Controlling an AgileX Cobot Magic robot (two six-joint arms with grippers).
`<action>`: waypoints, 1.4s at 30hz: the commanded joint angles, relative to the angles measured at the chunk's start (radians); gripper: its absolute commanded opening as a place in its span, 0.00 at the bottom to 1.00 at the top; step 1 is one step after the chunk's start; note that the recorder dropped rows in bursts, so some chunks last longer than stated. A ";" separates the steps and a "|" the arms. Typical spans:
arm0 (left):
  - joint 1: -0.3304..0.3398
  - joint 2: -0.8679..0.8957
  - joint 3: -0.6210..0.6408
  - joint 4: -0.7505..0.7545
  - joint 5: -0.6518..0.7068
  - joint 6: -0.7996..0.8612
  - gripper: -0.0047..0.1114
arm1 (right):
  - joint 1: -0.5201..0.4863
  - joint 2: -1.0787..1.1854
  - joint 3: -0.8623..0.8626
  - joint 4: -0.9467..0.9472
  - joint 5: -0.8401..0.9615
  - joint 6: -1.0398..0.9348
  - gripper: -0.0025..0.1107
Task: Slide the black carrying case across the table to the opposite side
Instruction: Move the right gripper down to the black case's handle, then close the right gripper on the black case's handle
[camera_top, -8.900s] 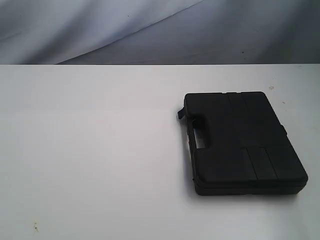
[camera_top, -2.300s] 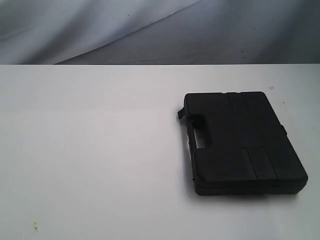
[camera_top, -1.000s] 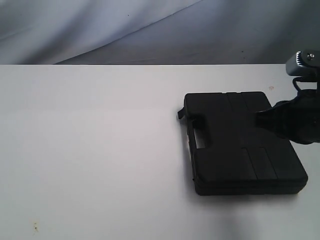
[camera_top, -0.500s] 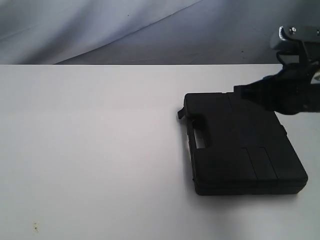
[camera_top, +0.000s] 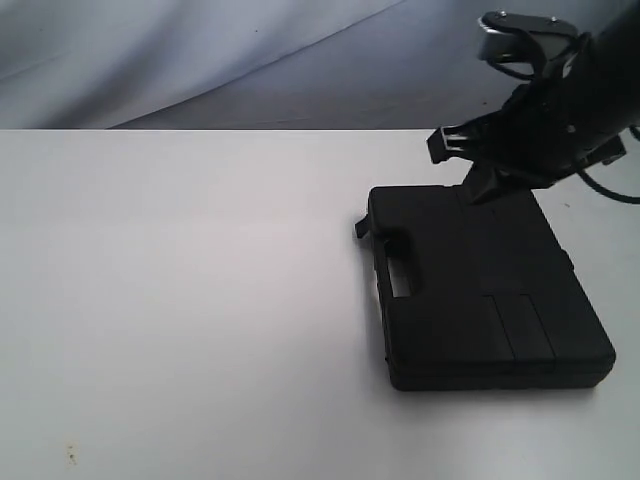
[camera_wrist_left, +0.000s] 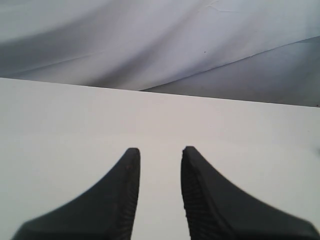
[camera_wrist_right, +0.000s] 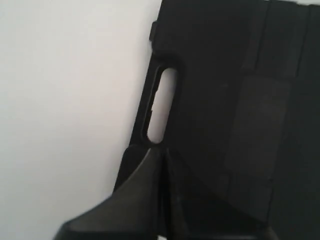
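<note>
**Right claw arrives at the case; case not yet moved**

Your right claw (camera_top: 468, 193) is pressed together, holding nothing. A second ago it was only just entering at 3 o'clock in the outside view; it has since swung in and now hangs at the 12 o'clock edge of the black case (camera_top: 480, 290). The tips do not touch the lid yet. From the wrist, the closed fingers (camera_wrist_right: 145, 175) point along the lid toward the handle slot (camera_wrist_right: 160, 105).

The case has not shifted: it lies flat on the right half of the white counter (camera_top: 180, 300), handle toward 9 o'clock. So a grasp of the handle is probably just being set up, and the whole run toward 9 o'clock remains.

Your left claw (camera_wrist_left: 160, 150) hovers over bare counter with its fingers apart and nothing between them, well away from the case.

No brand, label or writing can be read on the case or anywhere else.
</note>
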 joint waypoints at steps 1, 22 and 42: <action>0.003 -0.005 0.004 0.005 -0.003 -0.005 0.29 | 0.033 0.088 -0.064 0.065 0.123 -0.042 0.02; 0.003 -0.005 0.004 0.005 -0.003 -0.005 0.29 | 0.179 0.325 -0.114 -0.096 -0.103 0.135 0.05; 0.003 -0.005 0.004 0.005 -0.003 -0.005 0.29 | 0.211 0.427 -0.162 -0.220 -0.155 0.352 0.38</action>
